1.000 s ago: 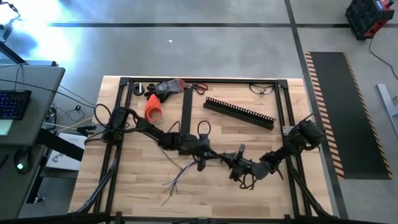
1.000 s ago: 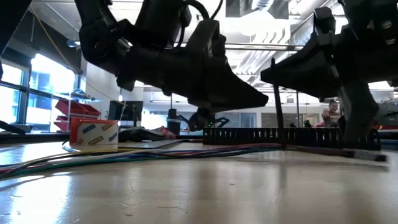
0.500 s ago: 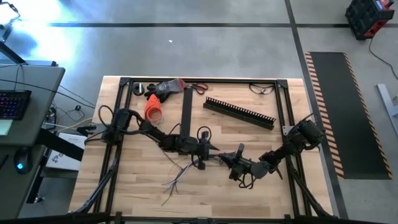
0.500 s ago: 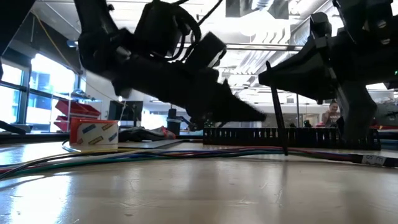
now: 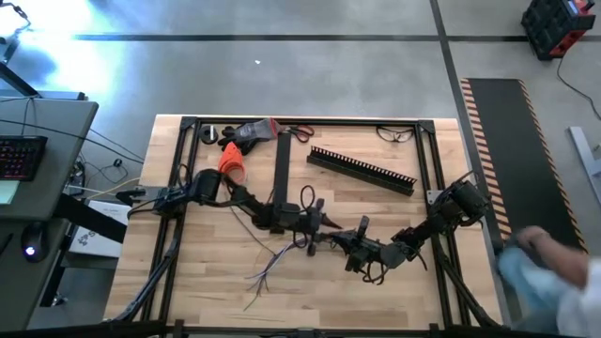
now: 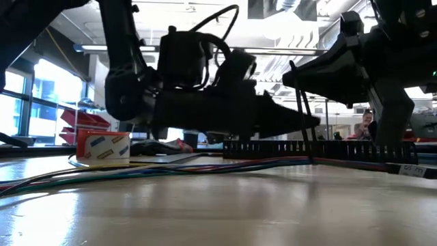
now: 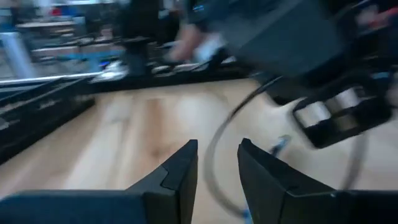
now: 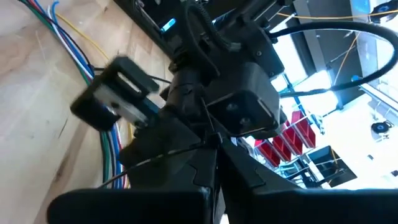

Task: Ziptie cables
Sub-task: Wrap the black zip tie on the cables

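Observation:
The cables (image 5: 268, 268) lie on the wooden table, their splayed ends toward the near edge. The bunch (image 6: 136, 171) runs on under both grippers (image 8: 112, 155). A thin black zip tie (image 6: 304, 116) stands slanting up from the bunch. My right gripper (image 5: 340, 240) (image 8: 214, 168) is shut on it, reaching in from the table's right. My left gripper (image 5: 329, 223) (image 6: 315, 123) points level at it from the left, fingers open (image 7: 217, 168). A thin curved strand (image 7: 214, 146) shows in the gap. My left gripper's fingers stand on either side of the thin curved strand (image 7: 211, 162); blur hides whether they touch it. My right gripper pinches the zip tie's upper end (image 6: 292, 68) between its shut fingertips, coming level from the table's right. The tie slants down from the fingers to the cables (image 6: 313, 160) on the table.
A black comb-toothed channel (image 5: 362, 169), a flat black strip (image 5: 282, 169), an orange tool (image 5: 231, 164), scissors (image 5: 299, 131) and glasses (image 5: 394, 133) lie toward the far edge. A black frame (image 5: 188, 122) rims the table. A person (image 5: 554, 272) is at the near right.
My left gripper has sunk and moved toward the right gripper and the zip tie. It has tipped from slanting downward to level and rolled. The right gripper has kept still, with the tie upright. A person has come into view at the near right.

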